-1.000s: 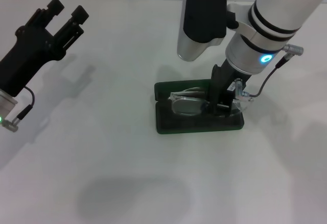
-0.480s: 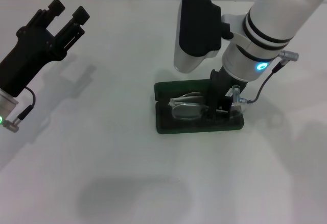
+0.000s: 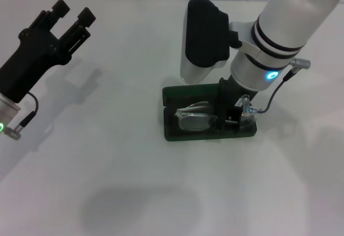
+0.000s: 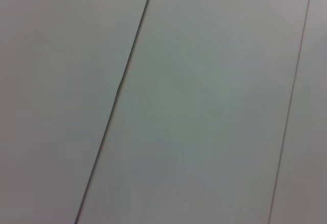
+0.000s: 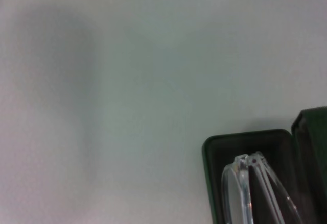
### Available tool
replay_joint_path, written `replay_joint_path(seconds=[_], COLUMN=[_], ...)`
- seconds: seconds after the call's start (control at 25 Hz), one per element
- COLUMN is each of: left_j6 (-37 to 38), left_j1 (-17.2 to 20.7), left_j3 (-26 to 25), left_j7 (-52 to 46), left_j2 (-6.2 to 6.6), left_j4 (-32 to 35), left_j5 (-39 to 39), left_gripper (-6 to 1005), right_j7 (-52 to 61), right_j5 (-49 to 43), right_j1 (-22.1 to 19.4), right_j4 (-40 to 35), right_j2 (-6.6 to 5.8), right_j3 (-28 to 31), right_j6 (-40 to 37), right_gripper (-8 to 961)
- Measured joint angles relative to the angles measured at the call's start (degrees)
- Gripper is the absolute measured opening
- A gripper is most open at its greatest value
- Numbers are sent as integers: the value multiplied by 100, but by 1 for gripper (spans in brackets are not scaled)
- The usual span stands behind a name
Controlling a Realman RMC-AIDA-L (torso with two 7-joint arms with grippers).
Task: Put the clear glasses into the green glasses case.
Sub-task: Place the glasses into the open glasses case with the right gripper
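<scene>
1. On a white table (image 3: 134,182), the green glasses case (image 3: 177,133) lies open and flat, its lid folded back toward the far side, right of the table's middle in the head view.
2. The clear glasses (image 3: 198,119) rest inside the case's tray, folded, with one lens showing pale against the dark lining and the frame running along the length of the case.
3. The right gripper (image 3: 228,109) reaches straight down into the right half of the case, its black fingers at the glasses near the right lens; they are most likely clamped on the frame.
4. A blue-green light glows on the right arm's white wrist ring just above the case, and a thin grey cable loops off its side.
5. The right wrist view looks down on one rounded corner of the case (image 5: 245,147), with the glasses (image 5: 250,183) standing on edge in the tray and bare table beyond.
6. The left gripper (image 3: 72,13) hangs well apart from the case, over the far left of the table, its two black fingers spread and holding nothing.
7. The left wrist view shows only pale panels crossed by thin dark seams.
</scene>
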Motion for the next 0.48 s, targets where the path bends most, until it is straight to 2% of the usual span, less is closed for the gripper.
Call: replay_joint_path(seconds=[0.48], left_j6=[-10], left_j1=[-71], left_j3=[-2], left_j7=[3], left_j2=[-50], left_j4=[0], left_j5=[200], left_gripper=[757], right_j7=[133], right_j5=[-20], right_j1=[34], right_j4=[67], right_j2=[0], right_j3=[-184], right_j6=[108], right_gripper=[128])
